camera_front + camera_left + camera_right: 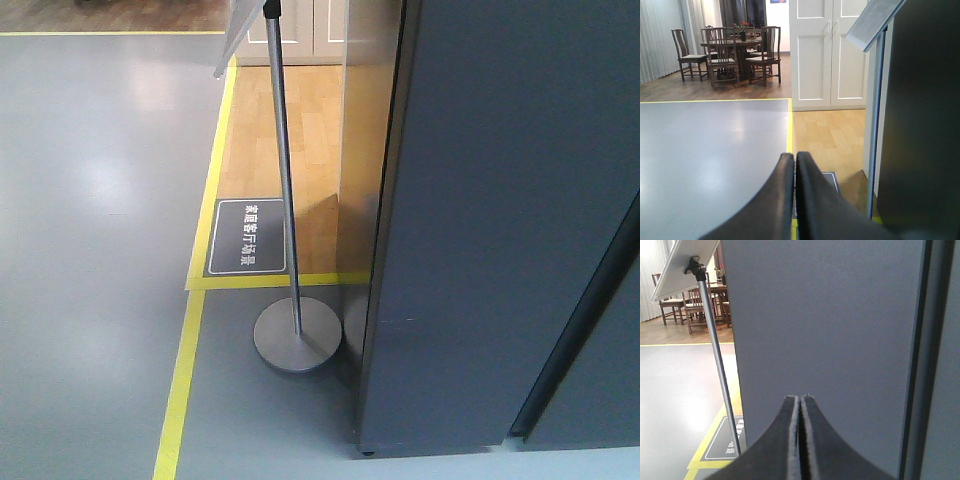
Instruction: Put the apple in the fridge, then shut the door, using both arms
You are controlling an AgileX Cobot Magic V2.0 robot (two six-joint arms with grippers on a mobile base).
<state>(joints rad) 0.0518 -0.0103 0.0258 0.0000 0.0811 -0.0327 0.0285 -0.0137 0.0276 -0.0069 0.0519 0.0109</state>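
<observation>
Grey floor (90,200) edged with yellow tape (180,380) meets a wooden strip, where a sign stand (297,335) rests just beside the fridge (480,220). Its dark door (830,320) fills the right wrist view. Left tool (794,159) and right tool (800,399) both have fingers pressed together, holding nothing. No apple shows.

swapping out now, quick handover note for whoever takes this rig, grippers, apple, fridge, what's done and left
Left gripper: shut, empty, facing the room beside the fridge.
Right gripper: shut, empty, facing the door.
Apple: not in any view; neither gripper holds it.
Door: the front view shows only dark grey outer panels, no white interior.
Done: cannot confirm the apple is inside or the door fully shut.
Left: check both.
</observation>
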